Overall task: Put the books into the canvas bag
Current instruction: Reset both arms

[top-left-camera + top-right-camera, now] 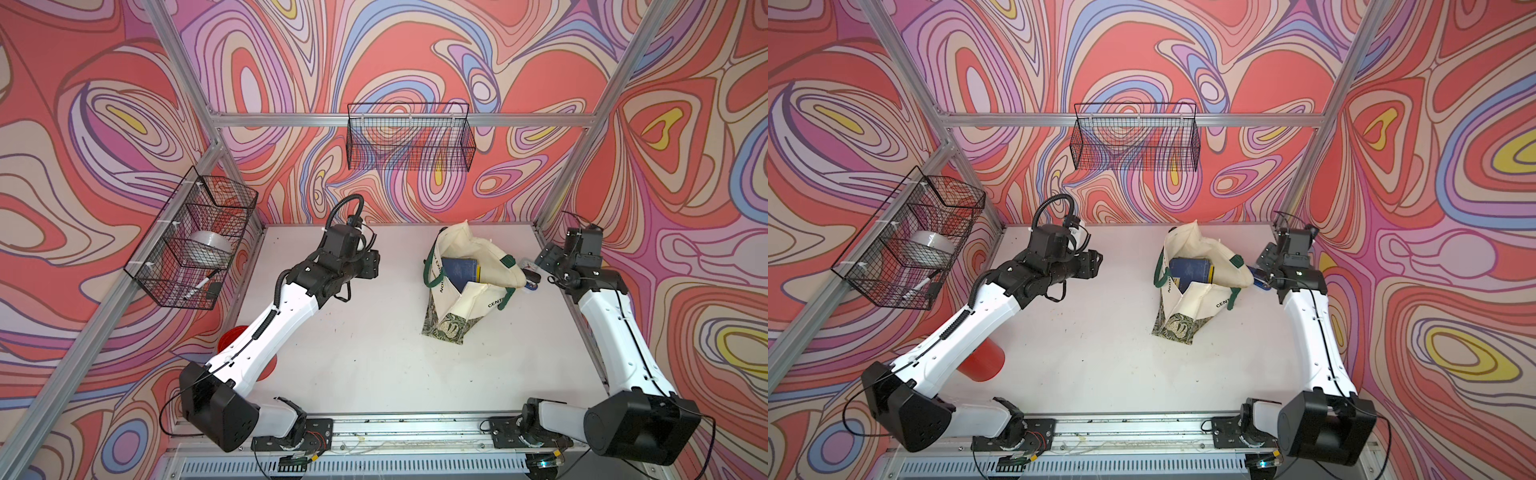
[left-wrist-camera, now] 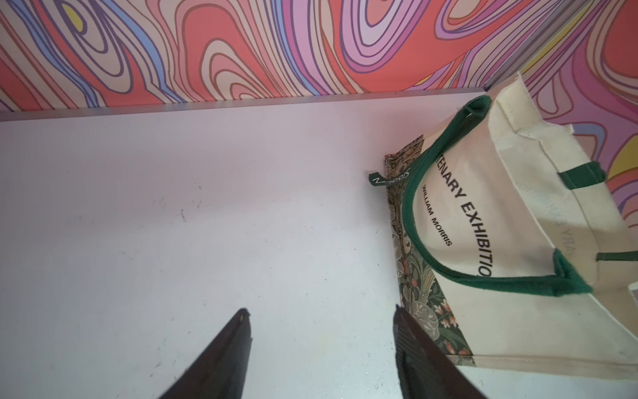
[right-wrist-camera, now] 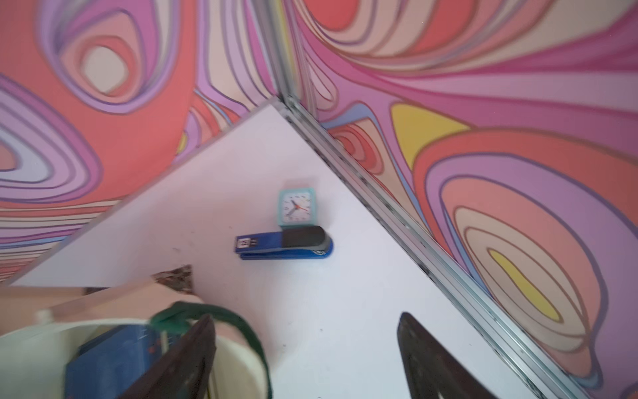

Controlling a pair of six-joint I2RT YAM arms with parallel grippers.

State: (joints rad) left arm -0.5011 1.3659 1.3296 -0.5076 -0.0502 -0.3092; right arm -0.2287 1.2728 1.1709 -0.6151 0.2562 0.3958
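The canvas bag [image 1: 492, 253] sits on the white tabletop [image 1: 374, 353], toward the far right part of it, slumped and creased with its mouth gaping upward. It is cream cloth with dark green strap handles, a green leaf-patterned base turned toward the near edge, and dark printed lettering; the left wrist view [image 2: 518, 311] reads "WILLIAM MORRIS" and part of "EXHIBITION" on its side. The books [image 1: 459, 270] stand inside the open mouth: a navy blue cover with a yellow strip along one edge shows in both top views [image 1: 1190, 268]. How many lie behind it cannot be told.

The left fingers [image 2: 224, 352] are spread apart with nothing between them. They hang above bare tabletop, well apart from the bag in the top views. In the wrist view one finger overlaps the bag's patterned base.

The right fingers [image 3: 431, 355] are spread wide and hold nothing. In the blurred right wrist view one finger lies across the bag's rim, in front of a green handle and the blue books [image 3: 114, 359]; whether it touches them cannot be told. Beyond it on the tabletop lie a blue-and-black stapler [image 3: 283, 245] and, just behind, a small teal clock [image 3: 297, 207].
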